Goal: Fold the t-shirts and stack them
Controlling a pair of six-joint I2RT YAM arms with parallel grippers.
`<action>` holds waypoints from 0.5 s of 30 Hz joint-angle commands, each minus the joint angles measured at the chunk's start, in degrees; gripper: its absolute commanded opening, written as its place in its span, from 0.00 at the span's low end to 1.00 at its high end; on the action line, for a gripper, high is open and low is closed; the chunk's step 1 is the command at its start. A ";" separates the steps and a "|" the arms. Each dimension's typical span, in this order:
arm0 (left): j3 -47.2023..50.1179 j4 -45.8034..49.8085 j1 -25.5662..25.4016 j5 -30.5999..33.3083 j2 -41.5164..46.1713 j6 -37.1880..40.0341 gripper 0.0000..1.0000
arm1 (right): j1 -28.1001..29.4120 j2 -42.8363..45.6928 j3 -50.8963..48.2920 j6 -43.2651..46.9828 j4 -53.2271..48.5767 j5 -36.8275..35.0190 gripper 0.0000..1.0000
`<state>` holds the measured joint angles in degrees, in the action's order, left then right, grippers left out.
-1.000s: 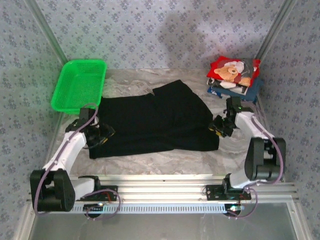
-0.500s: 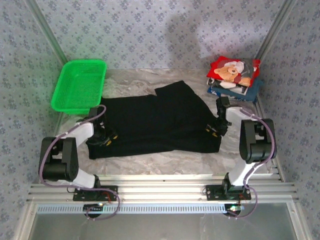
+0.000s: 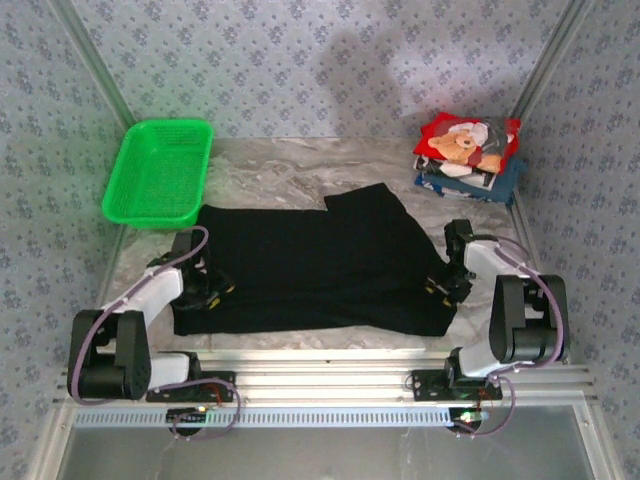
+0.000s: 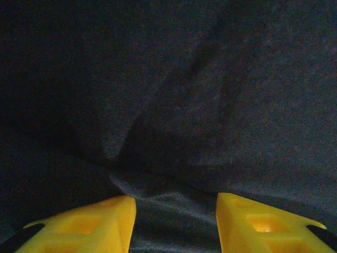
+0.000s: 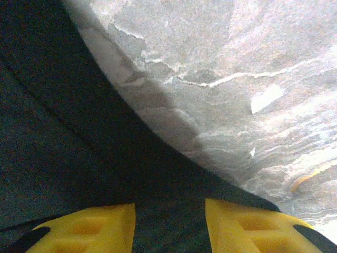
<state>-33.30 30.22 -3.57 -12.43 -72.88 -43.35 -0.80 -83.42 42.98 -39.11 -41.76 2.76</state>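
Observation:
A plain black t-shirt (image 3: 310, 265) lies spread flat across the marble table, one sleeve pointing to the far side. My left gripper (image 3: 205, 285) rests on its left edge and my right gripper (image 3: 443, 285) on its right edge. In the left wrist view the left gripper (image 4: 175, 221) has its yellow fingertips (image 4: 100, 224) apart, with creased black cloth (image 4: 174, 132) between them. The right gripper (image 5: 169, 226) also stands open, over the shirt's hem (image 5: 105, 137) beside bare table. Folded t-shirts (image 3: 468, 150) are stacked at the far right, a red teddy-bear one on top.
A green mesh basket (image 3: 160, 172) stands at the far left, just beyond the shirt. Patterned walls close in the sides and back. A metal rail (image 3: 320, 375) runs along the near edge by the arm bases. Bare marble table (image 5: 253, 79) lies right of the shirt.
The black shirt has slid toward the near edge and lies flatter. Both grippers have come nearer with it, staying on its left and right edges.

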 commanded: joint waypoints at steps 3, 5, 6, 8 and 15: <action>-5.14 3.86 -1.92 -1.14 1.95 1.66 0.52 | 0.73 5.57 1.76 5.64 2.25 2.86 0.47; -8.21 4.27 -3.32 -2.69 2.53 1.41 0.54 | 0.91 6.84 3.62 6.22 1.16 6.34 0.48; -9.75 4.48 -4.16 -3.16 2.97 1.34 0.55 | 1.16 7.41 4.82 6.54 0.03 7.80 0.49; -12.58 4.59 -6.20 -3.54 3.87 1.69 0.57 | 2.42 8.44 6.05 7.30 -0.52 11.63 0.50; -17.59 -0.41 -14.57 -5.66 1.91 5.72 0.62 | 8.57 3.10 8.50 18.48 0.37 16.19 0.52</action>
<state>-48.86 31.03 -15.44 -16.12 -69.84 -40.73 6.00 -77.60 49.89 -27.46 -40.32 16.43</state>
